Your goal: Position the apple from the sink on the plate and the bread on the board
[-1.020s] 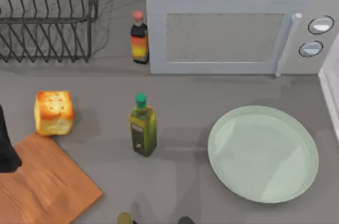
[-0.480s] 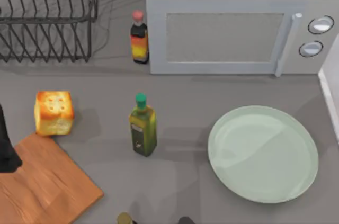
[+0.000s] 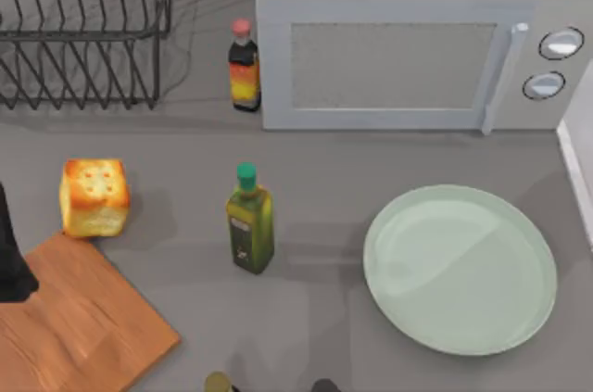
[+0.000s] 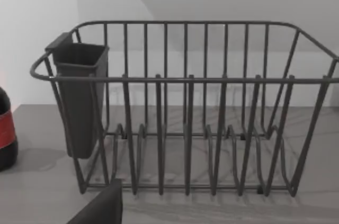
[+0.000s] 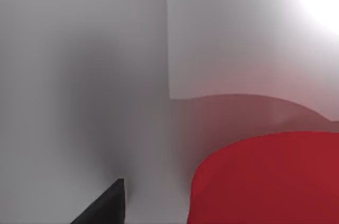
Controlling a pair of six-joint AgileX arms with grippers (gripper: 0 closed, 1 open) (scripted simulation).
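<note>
The apple loomed very close in the right wrist view, a smooth, plain red round shape against pale grey walls, with a dark sliver of the right claw's finger just beside it. Whether that claw was spread or closed on anything, I could not tell.

From above, the left arm stood as a dark shape at the left edge of the surface, over the near corner of the board; its claw's state I could not tell either. The bread, a golden cube with a toasted, spotted top, sat on the grey surface touching the board's far corner, near that arm. The board was flat, rectangular, orange-brown wood with visible grain. The plate, wide, round and pale mint with a shallow raised rim, lay bare toward the right, well apart from the bread.

Compared with a second before, nothing on the surface had shifted: bread, board, plate and the dark left arm lay just as they had.

Between bread and plate stood a squarish olive-green bottle with a green cap. Farther back, a dark bottle with a red and yellow label stood beside the boxy grey microwave. The left wrist view faced a dark wire dish rack with a cutlery cup hung on one end.
</note>
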